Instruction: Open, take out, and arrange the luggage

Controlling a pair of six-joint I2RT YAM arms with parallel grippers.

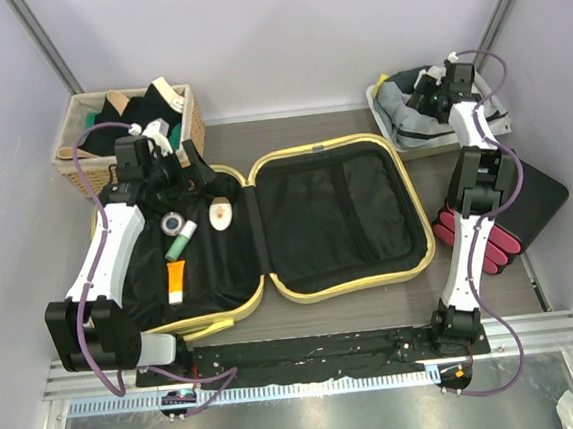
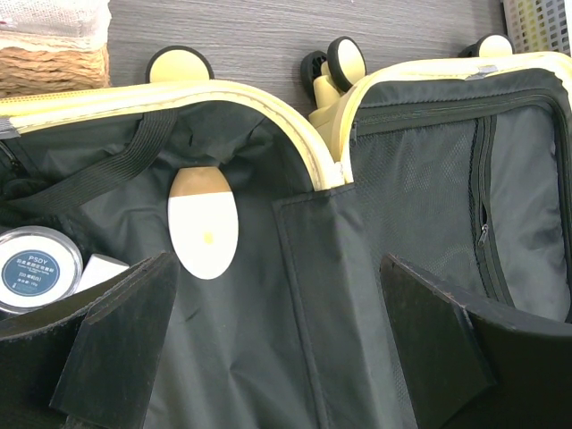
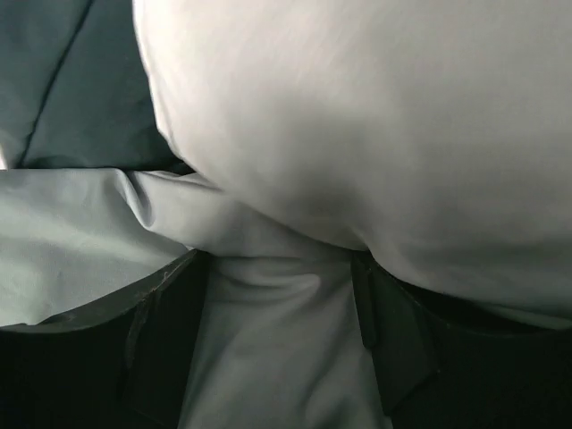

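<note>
Closest to the lens, the right gripper (image 3: 277,340) is buried in grey fabric (image 3: 357,116), with a fold bunched between its part-open jaws. Whether the fold is pinched or only straddled cannot be told. Seen from above, this arm reaches to the pale bin (image 1: 384,126) at the back right, likely where the clothing is being arranged. The left gripper (image 2: 281,349) hangs spread wide with nothing in it, over the left half of the luggage (image 1: 333,225), which lies opened flat mid-table. An oval white-and-tan case (image 2: 204,223) and a round tin (image 2: 36,268) rest just ahead of it on the black lining. A green-and-white tube (image 1: 182,242) and an orange tube (image 1: 175,281) lie nearby, so the left gripper seems poised to lift out another item.
</note>
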